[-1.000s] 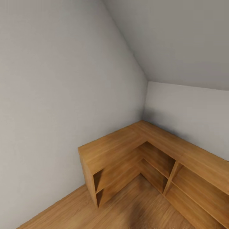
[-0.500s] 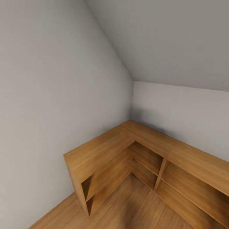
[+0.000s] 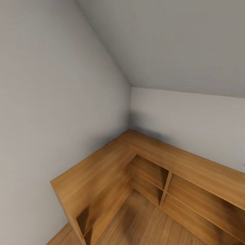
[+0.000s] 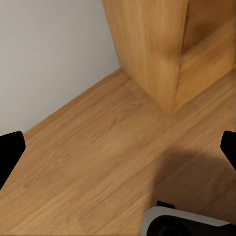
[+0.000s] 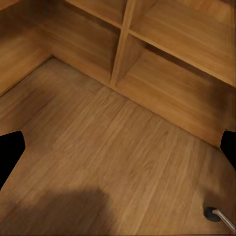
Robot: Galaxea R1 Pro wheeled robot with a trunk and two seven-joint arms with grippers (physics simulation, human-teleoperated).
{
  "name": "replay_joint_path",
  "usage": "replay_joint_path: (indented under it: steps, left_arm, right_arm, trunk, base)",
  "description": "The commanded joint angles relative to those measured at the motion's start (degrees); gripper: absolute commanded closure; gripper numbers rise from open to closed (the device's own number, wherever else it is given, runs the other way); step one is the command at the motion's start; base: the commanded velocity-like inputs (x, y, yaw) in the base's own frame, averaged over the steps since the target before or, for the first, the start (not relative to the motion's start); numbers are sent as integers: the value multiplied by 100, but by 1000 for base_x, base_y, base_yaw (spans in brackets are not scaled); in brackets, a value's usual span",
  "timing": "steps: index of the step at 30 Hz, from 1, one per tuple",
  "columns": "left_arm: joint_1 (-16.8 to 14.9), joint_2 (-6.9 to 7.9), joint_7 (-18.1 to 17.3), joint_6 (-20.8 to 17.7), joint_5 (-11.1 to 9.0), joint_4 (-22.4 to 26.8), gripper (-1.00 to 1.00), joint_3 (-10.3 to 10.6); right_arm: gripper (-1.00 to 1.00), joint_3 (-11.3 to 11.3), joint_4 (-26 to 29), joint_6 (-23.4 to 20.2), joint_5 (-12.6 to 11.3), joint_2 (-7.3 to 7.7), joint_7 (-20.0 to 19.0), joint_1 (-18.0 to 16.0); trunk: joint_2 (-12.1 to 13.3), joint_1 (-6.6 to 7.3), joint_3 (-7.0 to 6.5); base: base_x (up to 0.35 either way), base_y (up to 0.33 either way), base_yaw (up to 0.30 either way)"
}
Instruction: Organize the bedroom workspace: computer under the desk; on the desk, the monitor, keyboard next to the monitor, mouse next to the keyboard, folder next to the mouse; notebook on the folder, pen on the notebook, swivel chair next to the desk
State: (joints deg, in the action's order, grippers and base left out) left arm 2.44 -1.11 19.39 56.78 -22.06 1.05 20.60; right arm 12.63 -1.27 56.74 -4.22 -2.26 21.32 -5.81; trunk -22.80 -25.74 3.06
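You're facing a room corner where a low wooden shelf unit (image 3: pixel 102 163) runs in an L along both grey walls (image 3: pixel 51 102). None of the task's things, desk, monitor, keyboard, mouse, folder, notebook, pen or chair, can be seen here, so where they sit can't be told.

Your left gripper (image 4: pixel 118 142) has its fingers spread wide with nothing between them, over bare wooden floor (image 4: pixel 98 147) just beside the end panel of the shelf unit. Your right gripper (image 5: pixel 118 142) is likewise spread and empty, above floor in front of the open shelf compartments (image 5: pixel 167 64).

The risk, as I judge it, is clipping the shelf's end panel with the left arm or base while turning so close to it. A small dark foot with a metal stem (image 5: pixel 216 215) sits at the edge of the right wrist view; what it belongs to is cut off.
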Motion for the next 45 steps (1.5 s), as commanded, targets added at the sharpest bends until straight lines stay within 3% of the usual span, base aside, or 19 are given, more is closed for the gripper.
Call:
replay_joint_path:
  steps: [1,9,20,45]
  left_arm:
    - [3,-1,37,-8,-27,15,-100,49]
    - [2,2,32,-36,-27,18,-100,57]
    - [2,8,37,-40,-34,18,-100,35]
    - [3,15,39,-35,-44,18,-100,14]
  right_arm:
    - [-100,48,-13,22,-43,-3,12,-8]
    - [-100,46,-14,22,-44,6,12,-8]
    - [-100,46,-13,20,-45,15,12,-8]
    - [-100,42,-13,-187,-44,-2,21,-8]
  trunk:
    - [-12,-5,14]
    - [-12,-5,17]
    - [-12,-5,17]
    - [-12,-5,41]
  base:
    - [49,48,-274]
    - [22,14,-289]
    - [235,100,-292]
    - [9,2,-277]
